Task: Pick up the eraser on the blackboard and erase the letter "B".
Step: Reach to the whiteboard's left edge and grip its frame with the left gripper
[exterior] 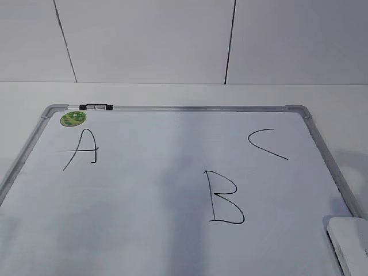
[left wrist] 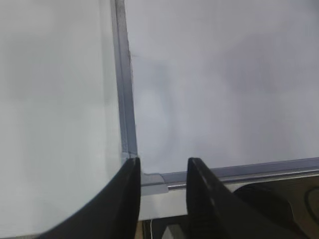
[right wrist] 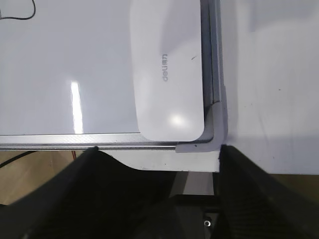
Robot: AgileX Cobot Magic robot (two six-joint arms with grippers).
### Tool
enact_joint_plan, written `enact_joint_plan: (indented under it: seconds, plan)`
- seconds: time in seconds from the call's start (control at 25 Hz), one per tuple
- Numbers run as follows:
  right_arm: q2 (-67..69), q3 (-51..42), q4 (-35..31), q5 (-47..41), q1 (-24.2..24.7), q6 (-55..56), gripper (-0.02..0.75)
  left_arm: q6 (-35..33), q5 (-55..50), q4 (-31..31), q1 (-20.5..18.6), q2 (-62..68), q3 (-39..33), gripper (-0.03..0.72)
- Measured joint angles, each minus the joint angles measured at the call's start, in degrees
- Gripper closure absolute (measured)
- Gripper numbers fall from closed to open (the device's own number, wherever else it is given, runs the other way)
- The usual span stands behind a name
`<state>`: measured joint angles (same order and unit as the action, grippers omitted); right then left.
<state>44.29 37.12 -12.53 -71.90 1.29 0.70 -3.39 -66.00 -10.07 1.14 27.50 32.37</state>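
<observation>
The blackboard (exterior: pixel 172 190) is a white dry-erase board with a silver frame, lying flat on the table. The letter "B" (exterior: pixel 226 197) is drawn in black near its middle right. The white eraser (exterior: pixel 352 241) lies at the board's near right corner; in the right wrist view the eraser (right wrist: pixel 169 74) shows grey lettering on top. My right gripper (right wrist: pixel 158 149) is open and empty, just short of the eraser, over the board's near corner. My left gripper (left wrist: pixel 163 167) is open and empty over the board's near left corner (left wrist: pixel 149 178). Neither gripper shows in the exterior view.
An "A" (exterior: pixel 83 149) and a "C" (exterior: pixel 264 144) are also drawn on the board. A green sticker (exterior: pixel 73 118) and a black-and-silver marker (exterior: pixel 96 107) sit at the far left frame. The white table (exterior: pixel 339 109) surrounds the board; a wall stands behind.
</observation>
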Motion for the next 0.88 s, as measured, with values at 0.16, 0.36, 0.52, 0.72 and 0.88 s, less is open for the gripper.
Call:
enact_joint_plan:
  seconds: [0.16,0.36,0.52,0.72,0.88]
  plan:
    - [4.62,0.0,0.61,0.45,0.0,-0.27,0.163,-0.65,-1.48,-1.94,1.6,5.91,2.77,0.449]
    - [6.33,0.0,2.55,1.07,0.0,-2.03,0.163,-1.83,-4.95,-2.28,2.11,15.7,8.56,0.449]
    - [6.33,0.0,2.93,1.17,0.0,-2.3,0.163,-2.88,-4.95,-1.0,2.14,25.24,14.15,0.451]
    - [6.37,0.0,2.93,1.17,0.0,-2.34,0.163,-3.09,-4.84,1.26,2.14,37.03,20.71,0.451]
    - [6.37,0.0,2.93,1.17,0.0,-2.34,0.163,-3.27,-4.84,3.6,2.14,46.13,25.5,0.451]
